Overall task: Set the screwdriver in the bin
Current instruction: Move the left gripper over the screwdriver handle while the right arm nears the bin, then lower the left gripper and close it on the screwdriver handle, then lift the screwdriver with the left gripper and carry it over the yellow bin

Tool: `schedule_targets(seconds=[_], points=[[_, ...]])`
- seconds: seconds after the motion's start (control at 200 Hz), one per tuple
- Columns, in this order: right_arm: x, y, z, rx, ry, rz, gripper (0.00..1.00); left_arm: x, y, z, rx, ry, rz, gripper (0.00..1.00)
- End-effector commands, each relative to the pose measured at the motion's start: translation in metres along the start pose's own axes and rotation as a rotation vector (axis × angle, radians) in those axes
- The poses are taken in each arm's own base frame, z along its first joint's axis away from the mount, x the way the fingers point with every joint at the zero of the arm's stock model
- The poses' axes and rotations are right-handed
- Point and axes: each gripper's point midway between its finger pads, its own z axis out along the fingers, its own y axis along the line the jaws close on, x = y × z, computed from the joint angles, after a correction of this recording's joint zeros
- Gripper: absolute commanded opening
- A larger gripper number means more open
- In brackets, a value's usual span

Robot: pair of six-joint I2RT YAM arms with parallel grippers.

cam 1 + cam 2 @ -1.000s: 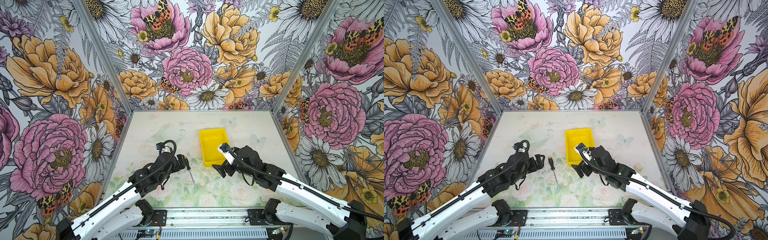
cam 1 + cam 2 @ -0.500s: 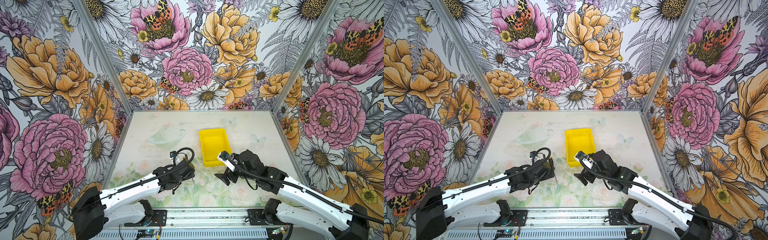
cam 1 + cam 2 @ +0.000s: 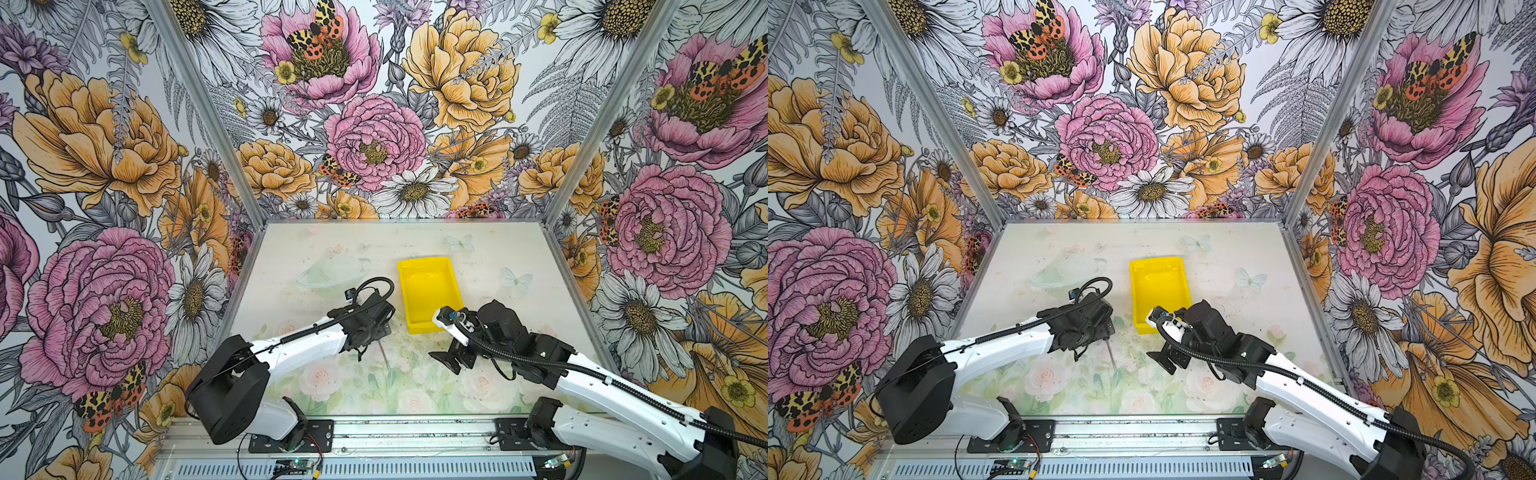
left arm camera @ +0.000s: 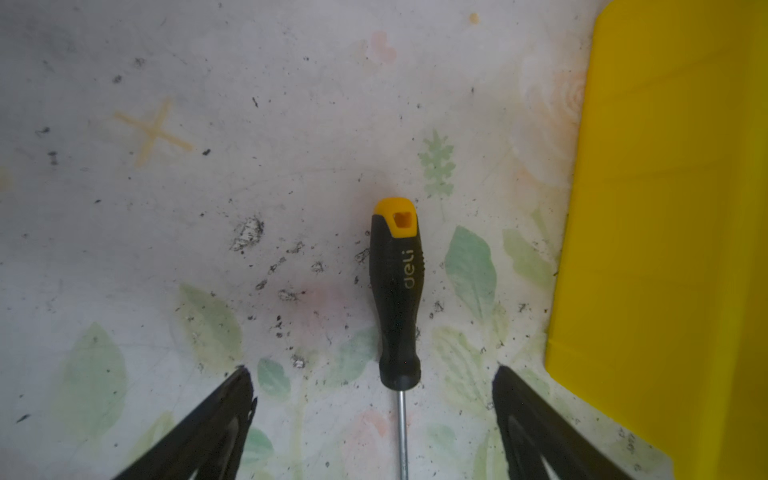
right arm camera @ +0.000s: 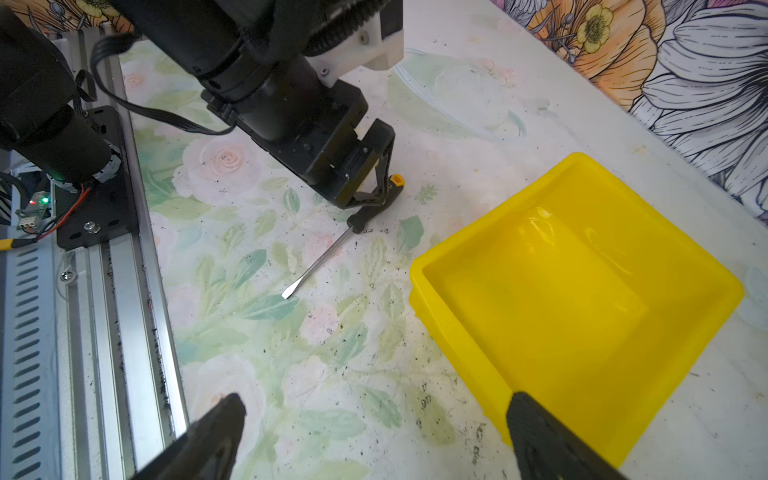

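The screwdriver (image 4: 397, 291) lies flat on the floral table mat, black handle with an orange cap, just left of the bin (image 4: 665, 208). My left gripper (image 4: 372, 372) is open and hangs over it, one finger on each side where handle meets shaft, neither touching. In the right wrist view the left gripper (image 5: 376, 197) covers part of the handle and the shaft (image 5: 316, 266) sticks out. Only the shaft (image 3: 384, 357) (image 3: 1112, 357) shows in both top views. The yellow bin (image 3: 428, 291) (image 3: 1158, 291) (image 5: 582, 291) is empty. My right gripper (image 3: 451, 359) (image 5: 376, 401) is open and empty near the bin's front corner.
A metal rail (image 5: 104, 291) with the arm bases runs along the table's front edge. Flowered walls close in the left, back and right sides. A faint yellow cross (image 4: 153, 131) marks the mat left of the screwdriver.
My left arm has swung right and come down over the screwdriver, hiding its handle from above. My right gripper has drawn back a little from the bin toward the front.
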Motion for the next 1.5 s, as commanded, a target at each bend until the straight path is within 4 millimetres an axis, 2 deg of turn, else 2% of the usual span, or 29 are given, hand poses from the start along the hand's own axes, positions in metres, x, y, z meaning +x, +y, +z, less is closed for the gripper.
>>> schedule_targets(seconds=[0.0, 0.37, 0.716, 0.876, 1.126, 1.496], points=[[-0.007, 0.001, -0.003, 0.002, -0.016, -0.026, 0.99, -0.006, -0.015, 0.006, 0.025, 0.022, 0.029, 0.86], [-0.008, -0.001, -0.005, 0.015, -0.020, -0.027, 0.99, -0.009, -0.005, 0.032, -0.091, 0.052, 0.021, 0.64], [-0.008, -0.005, -0.006, 0.037, -0.020, -0.028, 0.99, 0.001, -0.006, 0.051, -0.137, 0.080, 0.027, 0.49], [-0.009, -0.007, -0.007, 0.048, -0.022, -0.030, 1.00, 0.009, -0.005, 0.056, -0.150, 0.101, 0.042, 0.39], [-0.010, -0.011, -0.010, 0.079, -0.027, -0.027, 1.00, 0.010, -0.002, 0.053, -0.152, 0.096, 0.037, 0.14], [-0.013, -0.025, -0.023, 0.172, -0.053, -0.024, 0.99, -0.015, -0.014, 0.026, -0.115, 0.025, 0.032, 0.00]])
